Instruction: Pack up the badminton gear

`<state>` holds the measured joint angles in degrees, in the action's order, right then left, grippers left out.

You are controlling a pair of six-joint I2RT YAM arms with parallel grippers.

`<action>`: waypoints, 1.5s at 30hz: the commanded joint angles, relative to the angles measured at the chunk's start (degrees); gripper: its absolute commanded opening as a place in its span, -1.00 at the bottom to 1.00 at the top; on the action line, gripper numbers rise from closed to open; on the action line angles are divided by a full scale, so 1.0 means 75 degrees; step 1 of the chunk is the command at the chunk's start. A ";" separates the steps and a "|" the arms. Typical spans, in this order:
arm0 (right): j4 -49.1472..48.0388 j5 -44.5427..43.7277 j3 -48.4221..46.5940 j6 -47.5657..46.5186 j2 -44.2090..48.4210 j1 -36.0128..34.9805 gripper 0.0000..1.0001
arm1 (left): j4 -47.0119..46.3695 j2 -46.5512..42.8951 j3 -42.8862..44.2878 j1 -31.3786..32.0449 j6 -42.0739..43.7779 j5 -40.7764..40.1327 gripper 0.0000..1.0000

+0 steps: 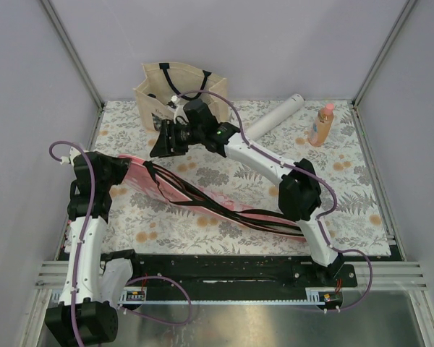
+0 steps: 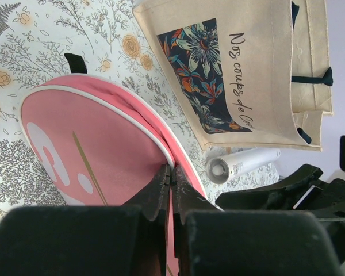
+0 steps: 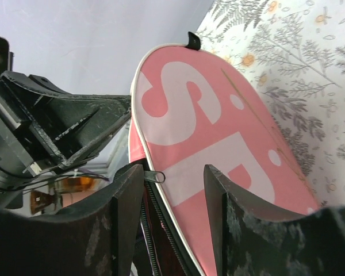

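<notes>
**Racket case held at the rim, zip pull in reach**

Racket case first: pink with big white letters, it lies slantwise across the flowered surface, its round head toward the far left and its narrow end toward the right arm's base. On the left, the left jaws are closed flat on the white-piped rim of the case's head, pinching that edge. In the left wrist view a second pink layer shows under the rim, so the flap looks parted there rather than sealed.

Toward the middle, the right jaws stand apart over the same rim with nothing pinched between them. The small metal zip pull sits just beside one finger, with the zip teeth running on below it.

Behind the case stands the cloth tote, and to its right the white tube lies on its side in the open. Farther right stands the orange bottle.

No rackets or shuttlecocks show in any view. They may already be inside the case, but that cannot be told. By my reading the packing is partly done at best: the zip wants running round the rim, and the tube has not been put away.
</notes>
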<state>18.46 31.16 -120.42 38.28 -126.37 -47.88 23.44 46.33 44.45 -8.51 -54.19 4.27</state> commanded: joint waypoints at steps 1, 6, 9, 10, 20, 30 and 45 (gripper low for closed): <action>-0.1568 0.0685 0.0328 0.0929 0.0149 0.0009 0.09 | 0.0402 -0.0036 -0.0172 0.0022 0.0159 0.0379 -1.00; -0.2692 0.0908 0.1031 0.1656 0.0220 0.0009 0.04 | 0.0402 -0.0048 -0.0149 0.0034 0.0136 0.0403 -1.00; -0.3140 0.0862 0.1430 0.1903 0.0325 0.0009 0.01 | 0.0402 -0.0060 -0.0137 0.0022 0.0124 0.0391 -1.00; -0.3176 0.0827 0.1524 0.1903 0.0383 0.0009 0.01 | 0.0413 -0.0060 -0.0125 0.0033 0.0113 0.0403 -1.00; -0.4417 0.0990 0.2368 0.2782 0.0665 0.0009 -0.12 | 0.0437 -0.0083 -0.0137 0.0022 0.0101 0.0321 -1.00; -0.5143 0.0920 0.2849 0.3239 0.0864 0.0009 -0.26 | 0.0402 -0.0060 -0.0160 0.0022 0.0054 0.0309 -1.00; -0.5215 0.0686 0.3177 0.3380 0.1169 -0.0038 -0.21 | 0.0367 -0.0001 -0.0184 0.0022 0.0066 0.0274 -1.00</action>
<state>-18.02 36.99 -97.65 63.16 -122.39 -47.88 24.03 45.84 44.38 -8.51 -54.46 4.80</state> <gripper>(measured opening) 0.393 0.024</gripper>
